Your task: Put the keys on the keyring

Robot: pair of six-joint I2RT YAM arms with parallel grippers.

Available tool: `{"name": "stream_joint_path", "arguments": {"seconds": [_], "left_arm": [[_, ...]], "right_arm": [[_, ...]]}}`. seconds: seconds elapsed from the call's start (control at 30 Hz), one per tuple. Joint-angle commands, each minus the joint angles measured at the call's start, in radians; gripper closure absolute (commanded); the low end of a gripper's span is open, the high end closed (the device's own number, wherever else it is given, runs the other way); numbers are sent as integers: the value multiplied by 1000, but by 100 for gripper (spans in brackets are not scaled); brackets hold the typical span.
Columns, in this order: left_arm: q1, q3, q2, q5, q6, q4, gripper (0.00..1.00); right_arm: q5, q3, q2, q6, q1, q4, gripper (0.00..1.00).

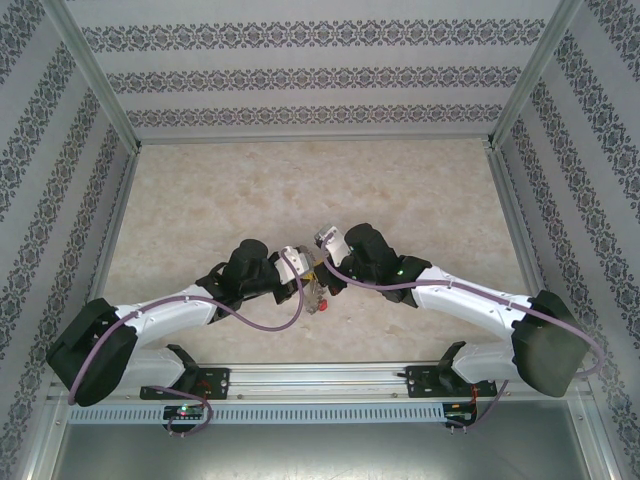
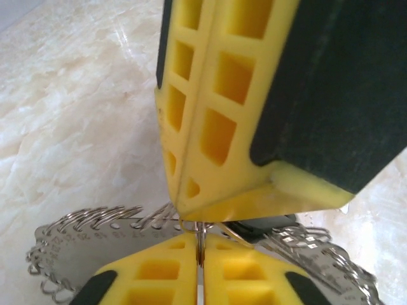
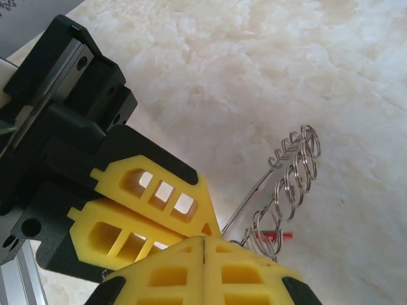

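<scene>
pinching the keyring (image 2: 76, 244) by its rim, near-centre on the table (image 1: 200, 200), the left gripper (image 2: 200, 241) is clamping nearly shut; the right gripper (image 2: 182, 204), closed too, is meeting it tip-to-tip, contents unclear.

Top external: fixed high above and behind the arm bases (image 1: 190, 385), tilted down and forward. It is far off and takes in the whole worktop (image 1: 250, 190) from near edge to far edge, with patterned walls (image 1: 310, 70) on three sides.
Left wrist: rides on the left arm (image 1: 170, 315), very close, looking past the left gripper (image 2: 200, 248) at the picture's bottom edge, slanting down at the worktop.
Right wrist: rides on the right arm (image 1: 470, 295), equally close, looking past the right gripper (image 3: 203, 244) at the bottom edge, down at the worktop.
Shared by both wrist views: each sees the other gripper's yellow fingers meeting its own, and part of the keyring (image 3: 294, 171).
Shared by all three: the spot near the middle of the worktop, where the arms meet.
</scene>
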Motion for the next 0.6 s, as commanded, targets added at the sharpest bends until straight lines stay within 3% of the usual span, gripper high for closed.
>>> {"name": "stream_joint_path", "arguments": {"seconds": [0.0,0.17,0.57], "left_arm": [[-16,23,-6,-4,13,-2,99],[-16,-4,-26,-20,4,27,100],[-23,-53,-19,-20,-29,138,100]], "right_arm": [[27,22,-36,-14,14,9,100],[108,-20,-59,24,-10,-11,100],[156,-9,-1,63,-15,-49,100]]}}
